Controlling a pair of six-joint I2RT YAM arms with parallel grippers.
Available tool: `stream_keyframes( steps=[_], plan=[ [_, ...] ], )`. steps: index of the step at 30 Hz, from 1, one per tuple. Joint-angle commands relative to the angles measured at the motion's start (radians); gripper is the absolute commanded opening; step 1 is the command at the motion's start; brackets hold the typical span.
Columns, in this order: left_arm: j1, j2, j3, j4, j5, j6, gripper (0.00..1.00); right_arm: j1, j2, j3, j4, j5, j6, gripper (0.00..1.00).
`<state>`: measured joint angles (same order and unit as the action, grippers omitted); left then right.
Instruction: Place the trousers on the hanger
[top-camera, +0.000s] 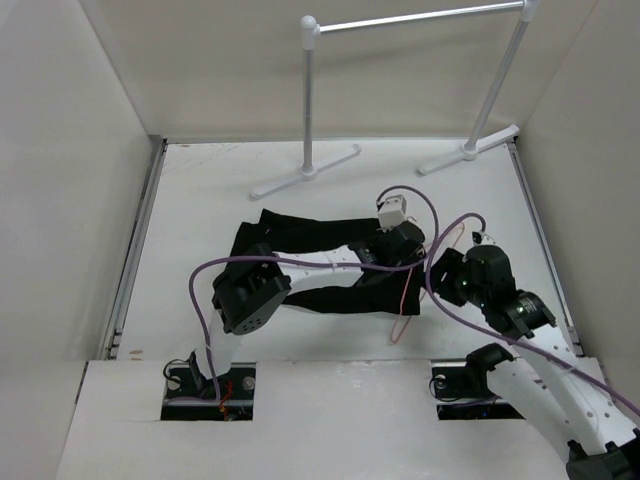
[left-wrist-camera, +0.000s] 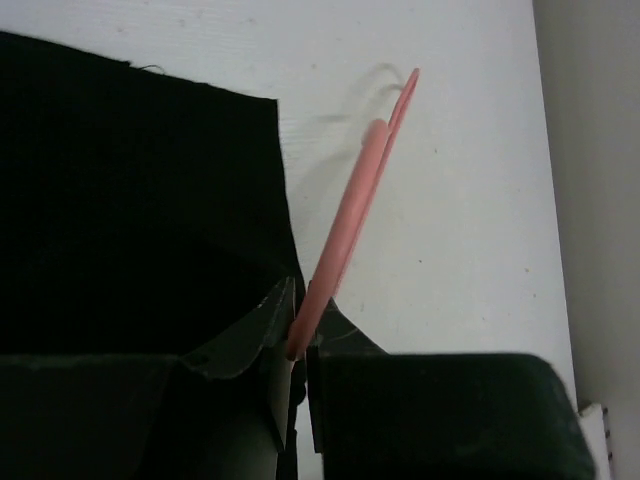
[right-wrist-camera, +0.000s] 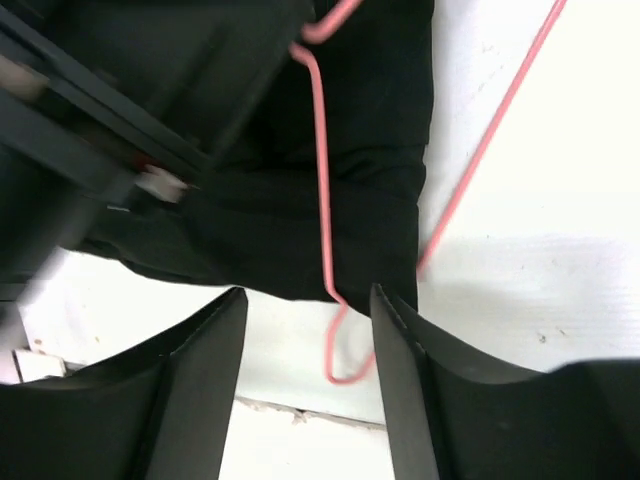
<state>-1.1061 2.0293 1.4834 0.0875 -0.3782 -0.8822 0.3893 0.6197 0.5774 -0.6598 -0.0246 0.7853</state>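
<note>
The black trousers (top-camera: 300, 240) lie spread on the white table; they also show in the left wrist view (left-wrist-camera: 130, 200) and the right wrist view (right-wrist-camera: 300, 220). The thin pink hanger (top-camera: 403, 310) lies at their right end, partly over the fabric. My left gripper (top-camera: 403, 252) reaches across the trousers, and in its wrist view (left-wrist-camera: 297, 335) it is shut on the hanger (left-wrist-camera: 350, 210) wire. My right gripper (top-camera: 445, 275) is open in its wrist view (right-wrist-camera: 307, 292). The hanger (right-wrist-camera: 322, 180) runs between its fingers (right-wrist-camera: 200, 380), with the rounded end corner just below the trousers' edge, untouched.
A white-and-silver rail stand (top-camera: 310, 90) stands at the back of the table, its feet spread toward the trousers. Beige walls close in the left, right and back sides. Purple cables (top-camera: 300, 265) loop over both arms.
</note>
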Motion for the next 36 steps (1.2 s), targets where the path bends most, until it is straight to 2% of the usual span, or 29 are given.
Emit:
stream_keyframes(
  steps=[1, 2, 6, 8, 9, 12, 13, 20, 26, 29, 34, 36],
  plan=[
    [-0.024, -0.093, -0.076, 0.118, -0.134, -0.075, 0.00, -0.030, 0.024, 0.076, 0.003, 0.018, -0.032, 0.59],
    [-0.025, -0.096, -0.098, 0.147, -0.148, -0.083, 0.00, -0.037, 0.040, 0.078, 0.011, 0.020, -0.035, 0.54],
    [-0.027, -0.100, -0.152, 0.207, -0.178, -0.145, 0.00, -0.089, 0.145, 0.075, 0.087, 0.049, -0.037, 0.17],
    [-0.027, -0.101, -0.155, 0.213, -0.188, -0.167, 0.00, -0.123, 0.216, 0.072, 0.155, 0.067, -0.038, 0.17],
    [-0.028, -0.103, -0.155, 0.218, -0.192, -0.169, 0.00, -0.137, 0.251, 0.068, 0.195, 0.081, -0.043, 0.20],
    [-0.027, -0.104, -0.150, 0.221, -0.203, -0.167, 0.00, -0.174, 0.357, 0.058, 0.308, 0.107, -0.043, 0.45],
    [-0.024, -0.104, -0.150, 0.218, -0.209, -0.167, 0.00, -0.186, 0.398, 0.053, 0.353, 0.106, -0.046, 0.48],
    [-0.016, -0.103, -0.158, 0.216, -0.214, -0.169, 0.00, -0.197, 0.665, 0.056, 0.563, 0.051, -0.034, 0.52],
    [-0.007, -0.109, -0.186, 0.215, -0.214, -0.169, 0.00, -0.142, 0.769, 0.044, 0.658, 0.029, 0.014, 0.54],
    [0.002, -0.121, -0.215, 0.213, -0.218, -0.169, 0.00, -0.140, 0.790, 0.044, 0.684, -0.004, 0.029, 0.48],
    [0.027, -0.158, -0.274, 0.213, -0.246, -0.167, 0.00, -0.140, 0.773, 0.055, 0.674, -0.064, 0.072, 0.10],
    [0.039, -0.181, -0.305, 0.213, -0.264, -0.166, 0.00, -0.151, 0.720, 0.055, 0.651, -0.055, 0.081, 0.06]
  ],
)
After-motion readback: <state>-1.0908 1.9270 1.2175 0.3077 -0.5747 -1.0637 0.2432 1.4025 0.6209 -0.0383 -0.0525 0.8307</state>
